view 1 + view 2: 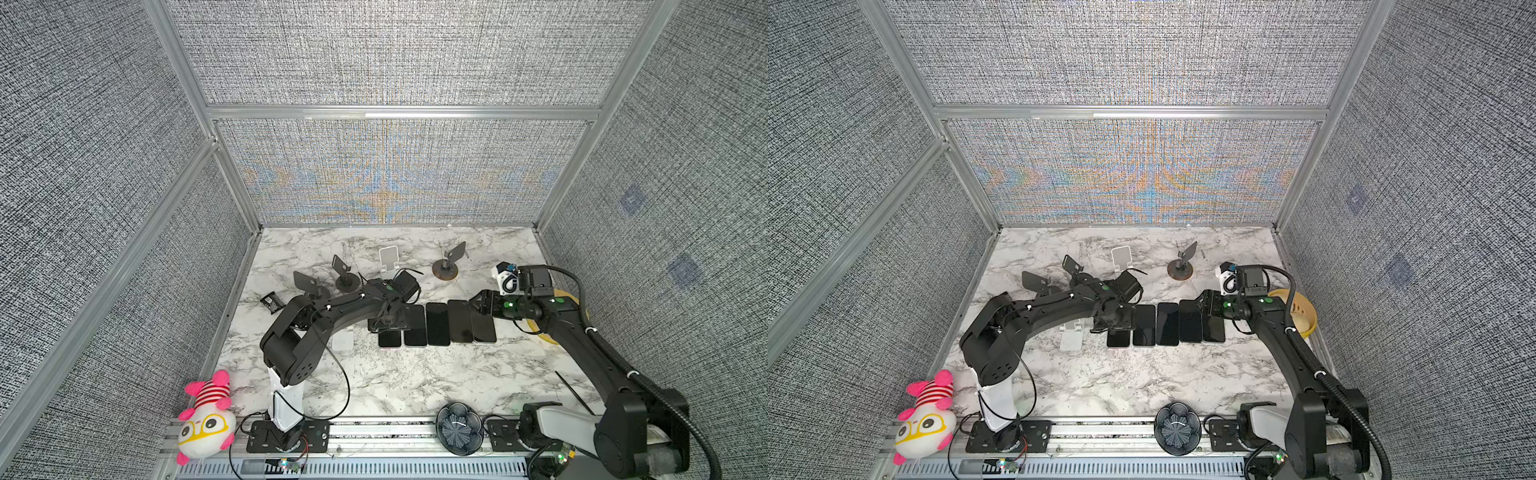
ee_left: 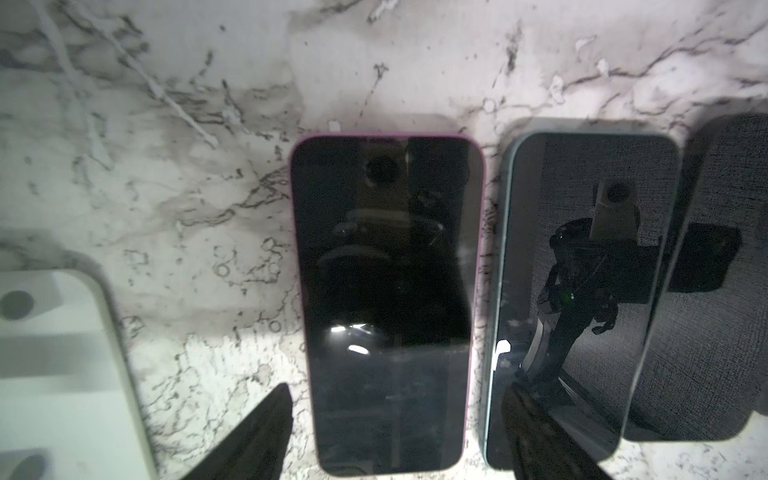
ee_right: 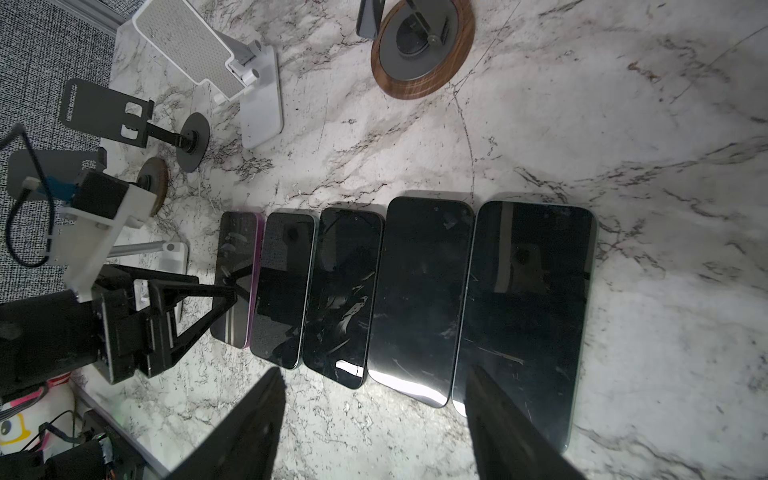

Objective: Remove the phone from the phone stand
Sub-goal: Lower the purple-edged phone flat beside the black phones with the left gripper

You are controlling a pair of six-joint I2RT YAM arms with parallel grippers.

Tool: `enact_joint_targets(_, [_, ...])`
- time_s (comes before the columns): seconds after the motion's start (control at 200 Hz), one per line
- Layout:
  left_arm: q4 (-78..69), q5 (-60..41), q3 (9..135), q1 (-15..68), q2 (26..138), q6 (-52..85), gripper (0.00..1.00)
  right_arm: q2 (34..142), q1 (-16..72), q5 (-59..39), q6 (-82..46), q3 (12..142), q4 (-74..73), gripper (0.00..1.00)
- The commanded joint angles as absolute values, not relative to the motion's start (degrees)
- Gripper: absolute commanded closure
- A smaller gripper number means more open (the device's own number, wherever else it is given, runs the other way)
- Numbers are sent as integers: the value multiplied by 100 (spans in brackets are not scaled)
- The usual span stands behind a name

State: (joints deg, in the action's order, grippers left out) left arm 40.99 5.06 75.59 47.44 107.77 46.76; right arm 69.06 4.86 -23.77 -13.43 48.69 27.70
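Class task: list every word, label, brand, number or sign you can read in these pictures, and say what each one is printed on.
None can be read.
Black phone stand: any print along its plate edge is too small to read.
Row of phones: dark screens, no text shown.

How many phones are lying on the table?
5, flat in one row: pink-edged phone by the left gripper, then second phone, third phone, fourth phone, fifth phone. None seems hidden.

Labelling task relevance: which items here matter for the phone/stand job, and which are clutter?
Job:
- row of five phones, lying flat
- back white stand, empty
- black stand
- wood-based stand

Clutter:
- plush toy
- dark bowl
- yellow basket
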Motion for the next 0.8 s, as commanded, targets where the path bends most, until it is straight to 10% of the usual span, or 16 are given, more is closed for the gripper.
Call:
enact_joint_targets(0.0, [4392,828,7511,4706,10680,4696,25,6865,499,-2312,-1327,4917,2918,31])
enact_joint_targets(0.355, [4400,1025,7307,4443,10867,4829,73,6813,494,-2303,-1330,4879,2936,31])
enact_joint_targets(0.795, [4447,1178,7260,4374,11010,4869,100,6863,492,-2307,-1329,4869,2914,31])
